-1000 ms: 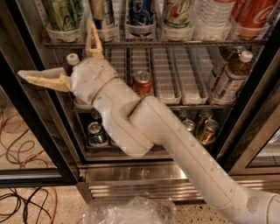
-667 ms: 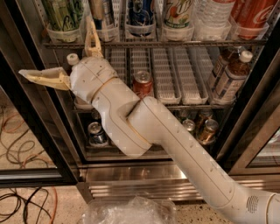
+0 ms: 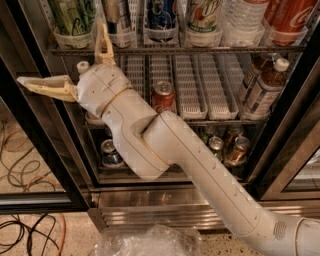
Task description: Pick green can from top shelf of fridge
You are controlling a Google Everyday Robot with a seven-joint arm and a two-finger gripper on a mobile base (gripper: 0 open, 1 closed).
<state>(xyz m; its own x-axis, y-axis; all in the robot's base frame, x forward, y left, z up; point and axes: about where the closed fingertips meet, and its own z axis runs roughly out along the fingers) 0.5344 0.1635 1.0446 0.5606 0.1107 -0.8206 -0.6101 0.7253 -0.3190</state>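
The green can stands at the far left of the top shelf of the fridge, in a translucent cup-fronted tray. It is olive with dark scribbly lines and its top is cut off by the frame. My gripper is open wide, just below and in front of the can. One tan finger points left past the door frame. The other finger points up beside the can's right side. Nothing is held.
On the top shelf to the right stand a blue can, a white-and-green can, a water bottle and a red can. The middle rack holds a red can and brown bottles. Cables lie on the floor at the left.
The gripper has crept slightly upward toward the top shelf. Nothing else has moved.
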